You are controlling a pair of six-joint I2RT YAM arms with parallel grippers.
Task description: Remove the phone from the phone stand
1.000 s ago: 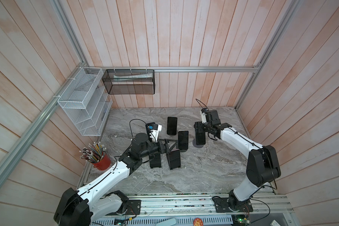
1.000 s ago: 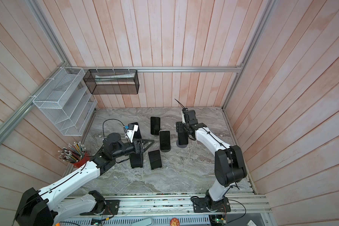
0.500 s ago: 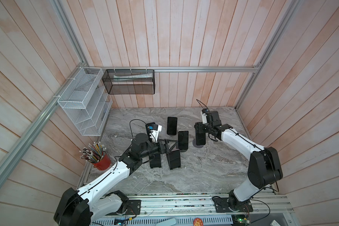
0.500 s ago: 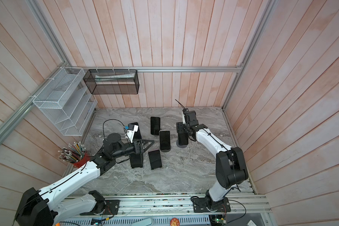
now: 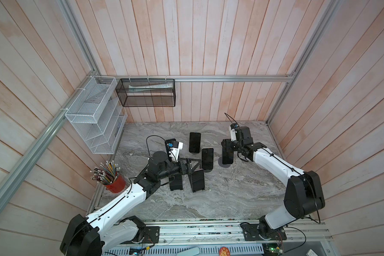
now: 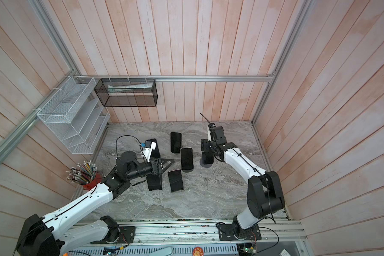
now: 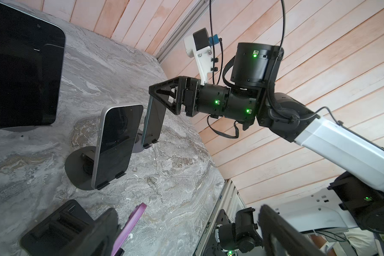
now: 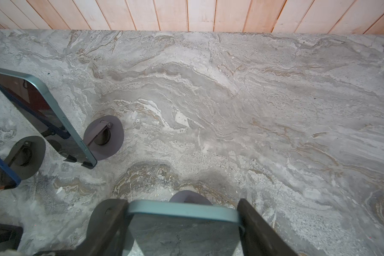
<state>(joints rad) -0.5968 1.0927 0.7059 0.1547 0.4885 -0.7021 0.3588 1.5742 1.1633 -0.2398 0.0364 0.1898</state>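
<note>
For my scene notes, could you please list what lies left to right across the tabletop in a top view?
The pencil cup, far dark phone, white-edged phone, rightmost phone held by the right gripper.

Satin metal, glossy glass, matt stone
Between the matt black fingers (image 8: 106,226) of the right gripper (image 8: 176,206), the phone (image 8: 184,231) has a satin pale-blue metal edge and a mirror-glossy glass face; beyond them the table (image 8: 253,110) is veined grey stone, matt and grainy.
</note>
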